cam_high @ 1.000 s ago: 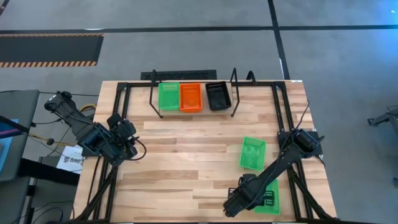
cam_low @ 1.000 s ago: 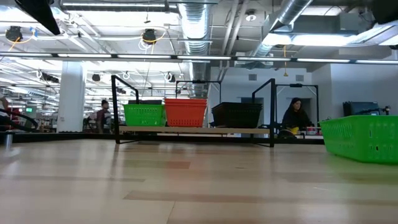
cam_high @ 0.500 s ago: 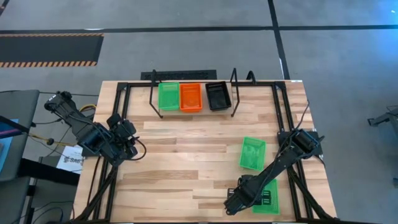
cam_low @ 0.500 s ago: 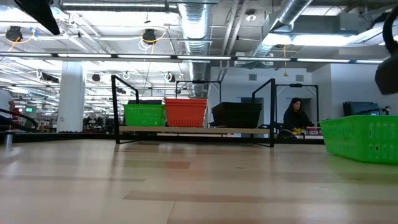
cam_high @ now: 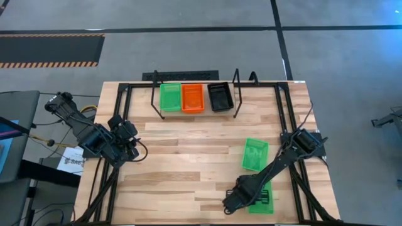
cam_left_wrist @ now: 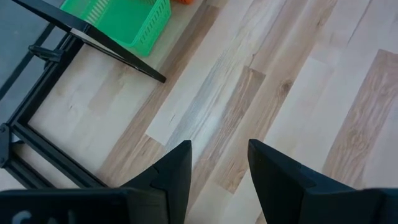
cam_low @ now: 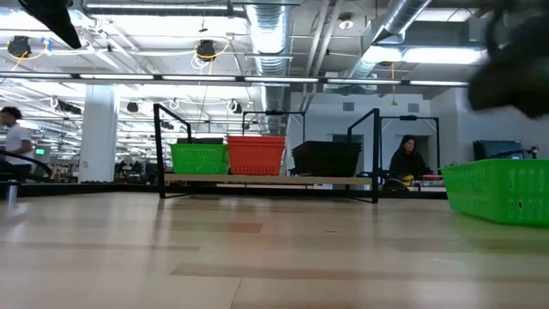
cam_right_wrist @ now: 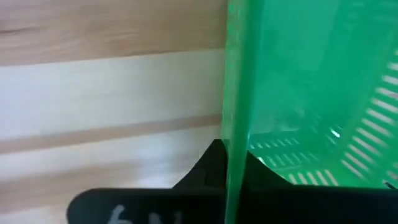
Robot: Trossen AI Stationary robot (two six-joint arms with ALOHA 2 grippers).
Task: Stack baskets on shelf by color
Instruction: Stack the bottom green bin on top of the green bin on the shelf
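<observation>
On the shelf [cam_high: 235, 94] at the table's far side a green basket [cam_high: 169, 96], a red-orange one [cam_high: 192, 97] and a black one [cam_high: 220, 96] stand side by side on their bottoms. A loose green basket [cam_high: 255, 155] sits on the table right of centre. Near the front right corner lies another green basket [cam_high: 266, 199], and my right gripper [cam_high: 251, 196] is shut on its left wall. My left gripper [cam_left_wrist: 217, 174] hovers open over bare wood at the table's left side, holding nothing. My right gripper pinches the near-right green basket's left side wall at its rim [cam_right_wrist: 234, 134], one finger [cam_right_wrist: 210, 163] outside the wall and the other inside the basket. The fingers come from the table's right, slanting down. Whether the basket's bottom is still on the table I cannot tell.
The black tube frame [cam_high: 122, 113] runs along the table's left, right and far edges. Bare wood lies across the table's middle [cam_high: 188, 157]. People show in the room beyond the shelf in the low view.
My right gripper has shut on the left wall of the near-right green basket and has gone a little toward the table's left edge, and the basket has shifted that way with it. The loose green basket and the shelf's baskets have stayed put.
</observation>
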